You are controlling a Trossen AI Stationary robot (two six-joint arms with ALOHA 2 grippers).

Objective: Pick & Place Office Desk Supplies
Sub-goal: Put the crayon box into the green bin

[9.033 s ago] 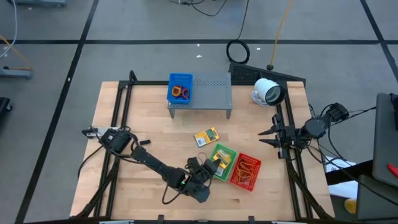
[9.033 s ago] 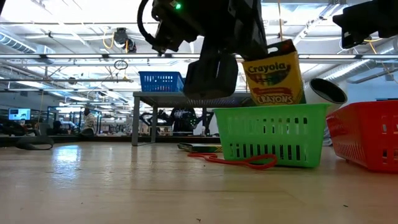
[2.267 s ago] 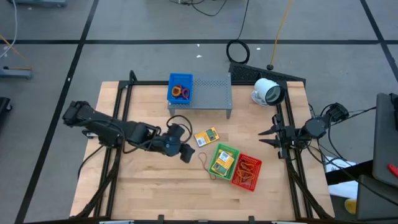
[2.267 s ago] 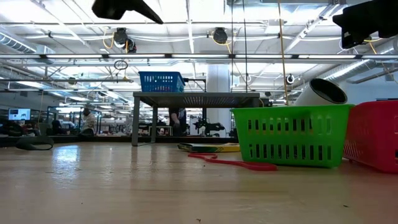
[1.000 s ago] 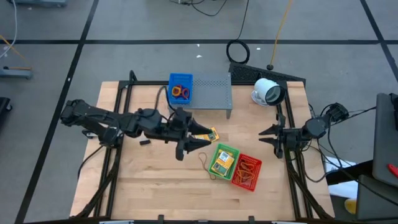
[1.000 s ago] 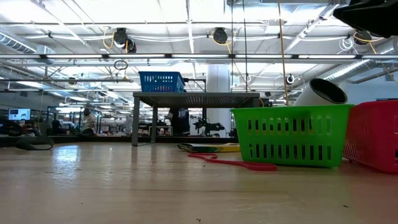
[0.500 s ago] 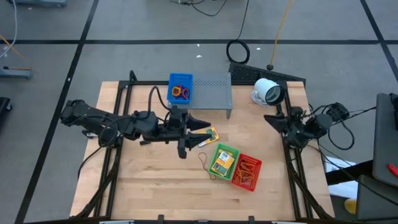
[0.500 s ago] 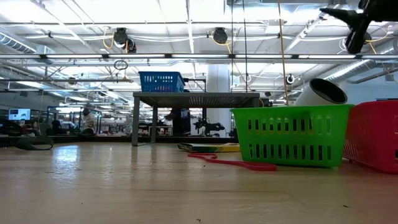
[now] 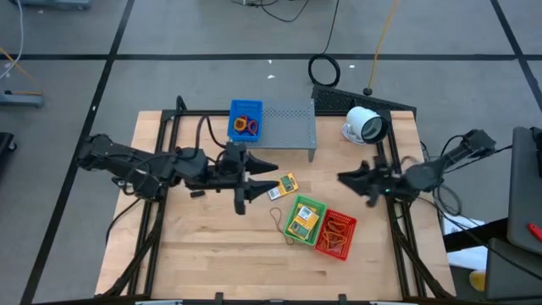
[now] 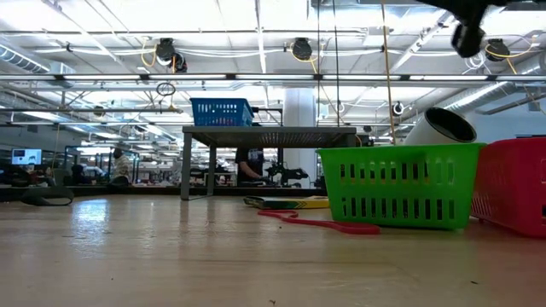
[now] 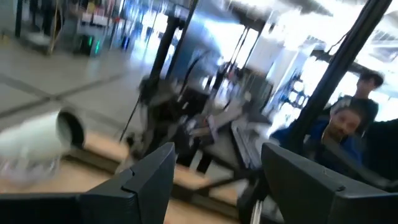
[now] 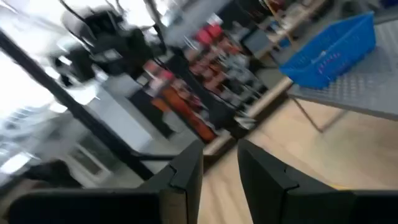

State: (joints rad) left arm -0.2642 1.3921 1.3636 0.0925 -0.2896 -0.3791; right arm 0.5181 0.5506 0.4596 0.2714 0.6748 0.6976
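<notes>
Clearly the left claw (image 9: 254,180), its fingers spread wide and empty, sits nearest the flat yellow packet (image 9: 280,186), which lies on the wooden desk (image 9: 195,246) just to the claw's right, its long axis slanting from lower left to upper right in the high view. We judge the left arm better placed than the right claw (image 9: 349,182), which hangs near the desk's right rail with its fingers narrowly parted and nothing between them. Beside the basket's slotted plastic wall lies a thin, limp rubber band (image 10: 320,222); the packet itself looks stiff, glossy and low.
</notes>
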